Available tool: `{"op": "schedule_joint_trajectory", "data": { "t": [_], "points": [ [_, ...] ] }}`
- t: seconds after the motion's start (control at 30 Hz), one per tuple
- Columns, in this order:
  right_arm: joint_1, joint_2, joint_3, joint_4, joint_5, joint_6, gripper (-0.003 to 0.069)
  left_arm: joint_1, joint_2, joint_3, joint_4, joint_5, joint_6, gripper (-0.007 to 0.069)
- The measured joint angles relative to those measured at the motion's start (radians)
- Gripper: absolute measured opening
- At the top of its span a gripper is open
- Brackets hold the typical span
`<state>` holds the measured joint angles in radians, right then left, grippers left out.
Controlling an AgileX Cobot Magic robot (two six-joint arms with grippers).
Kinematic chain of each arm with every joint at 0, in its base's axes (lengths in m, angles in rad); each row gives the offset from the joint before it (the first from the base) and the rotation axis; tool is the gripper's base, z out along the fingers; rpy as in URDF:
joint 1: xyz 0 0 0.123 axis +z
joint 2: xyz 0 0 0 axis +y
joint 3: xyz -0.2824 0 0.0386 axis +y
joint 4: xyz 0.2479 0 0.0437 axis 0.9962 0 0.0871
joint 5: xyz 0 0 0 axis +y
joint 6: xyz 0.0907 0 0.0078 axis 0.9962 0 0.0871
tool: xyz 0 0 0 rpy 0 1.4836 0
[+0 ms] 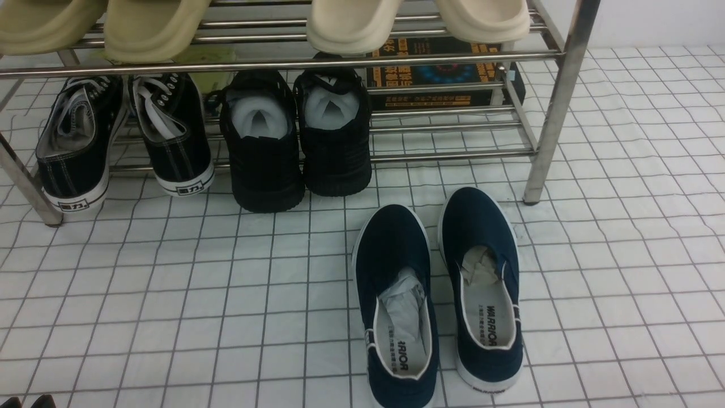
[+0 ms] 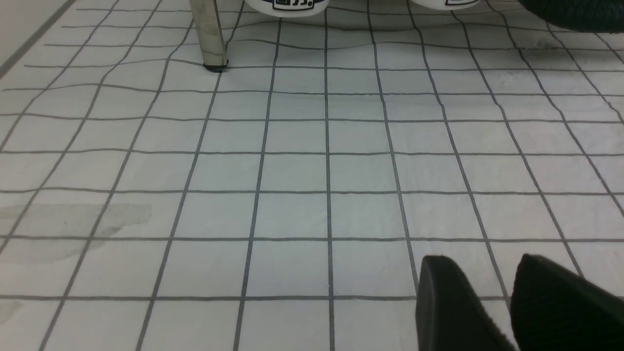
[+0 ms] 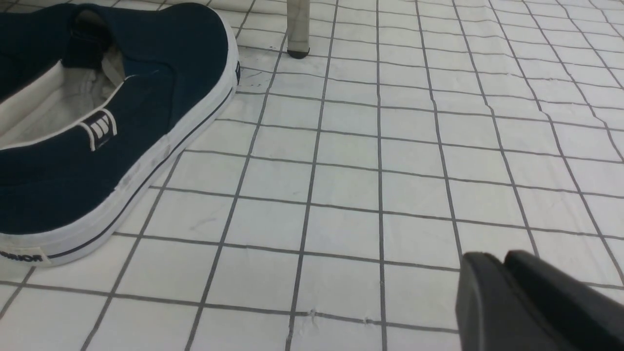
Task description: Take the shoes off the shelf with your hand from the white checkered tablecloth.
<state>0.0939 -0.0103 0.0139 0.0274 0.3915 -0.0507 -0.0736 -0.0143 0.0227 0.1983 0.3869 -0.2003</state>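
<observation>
The pair of navy blue canvas slip-ons (image 1: 436, 294) stands on the white checkered tablecloth (image 1: 170, 294), just in front of the steel-tube shelf (image 1: 558, 96). My right gripper (image 3: 502, 273): jaws nearly together, empty, beside the slip-ons. My left gripper (image 2: 487, 292): jaws apart, empty.

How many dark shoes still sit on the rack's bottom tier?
4: two black lace-up sneakers at the left, two all-black shoes beside them. The navy pair lies on the cloth.
</observation>
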Motion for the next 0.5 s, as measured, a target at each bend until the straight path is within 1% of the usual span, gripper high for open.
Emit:
{"op": "schedule_joint_trajectory", "data": {
  "t": [0.5],
  "points": [
    [0.000, 0.000, 0.000, -0.002, 0.000, 0.000, 0.0095, 0.000, 0.000, 0.000, 0.000, 0.000, 0.000, 0.0240]
  ]
}}
